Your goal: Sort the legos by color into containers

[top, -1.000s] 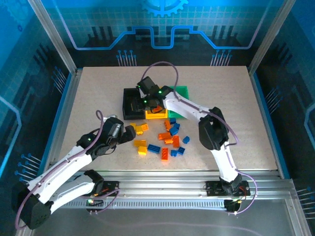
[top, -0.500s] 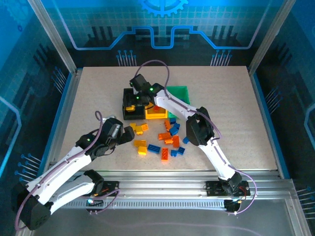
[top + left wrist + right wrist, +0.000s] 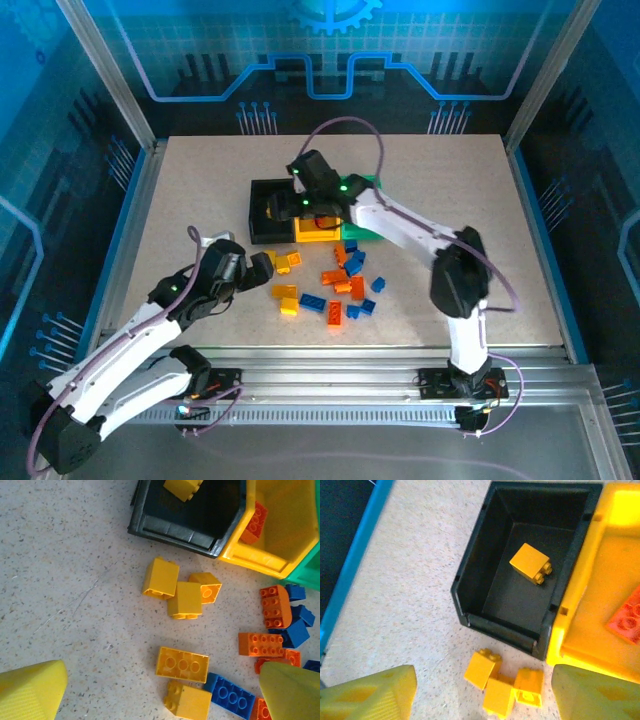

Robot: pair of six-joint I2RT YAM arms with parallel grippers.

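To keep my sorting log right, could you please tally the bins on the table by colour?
black bin: 1
yellow bin: 1
green bin: 1
Total: 3 bins

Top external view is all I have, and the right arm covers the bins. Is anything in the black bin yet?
Observer: Yes. The right wrist view shows one yellow brick lying inside the black bin.
Operator: And the yellow bin?
Observer: One orange-red brick lies in the yellow bin.
Operator: Is the right hand carrying anything?
Observer: No. The right hand is open, with nothing gripped between its fingers.
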